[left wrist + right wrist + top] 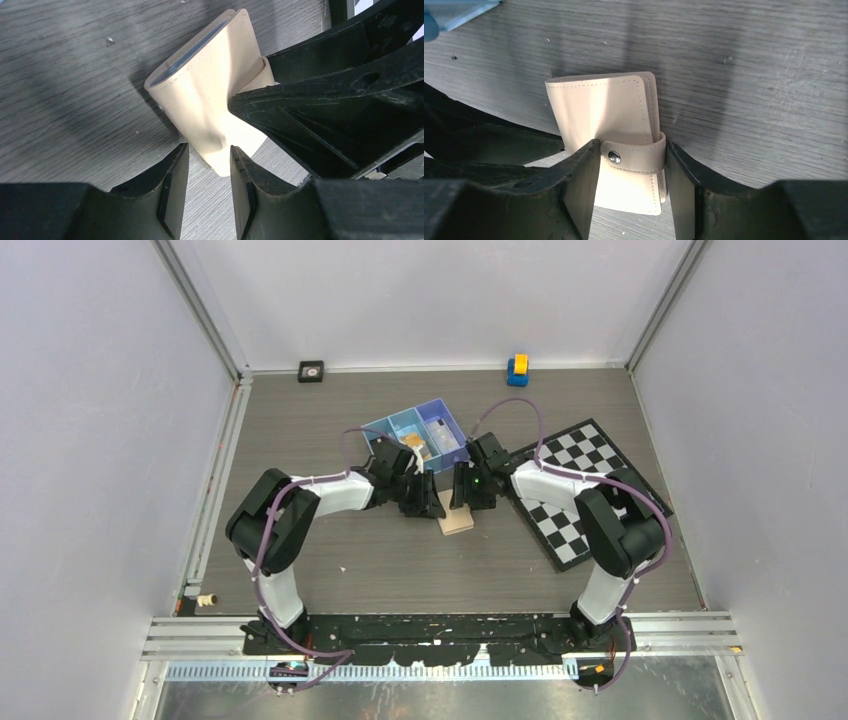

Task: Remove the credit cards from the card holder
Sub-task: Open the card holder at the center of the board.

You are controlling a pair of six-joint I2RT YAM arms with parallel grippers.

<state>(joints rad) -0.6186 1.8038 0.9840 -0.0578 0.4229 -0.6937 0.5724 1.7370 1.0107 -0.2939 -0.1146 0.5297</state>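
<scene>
The tan card holder (456, 521) lies on the table between both grippers. In the right wrist view the card holder (604, 107) is closed, its snap tab (636, 157) fastened. My right gripper (633, 150) is closing on it across the tab, one finger on each side. In the left wrist view the card holder (205, 95) is dented by the right finger (300, 115). A dark card edge (192, 52) shows in its top slot. My left gripper (207, 167) is open, with the holder's lower corner at its fingertips. The rest of the credit cards are hidden inside.
A blue three-compartment tray (385, 426) holding small items stands just behind the grippers. A chessboard (585, 495) lies to the right under the right arm. A yellow and blue toy (517, 369) and a black square (311, 371) sit by the back wall.
</scene>
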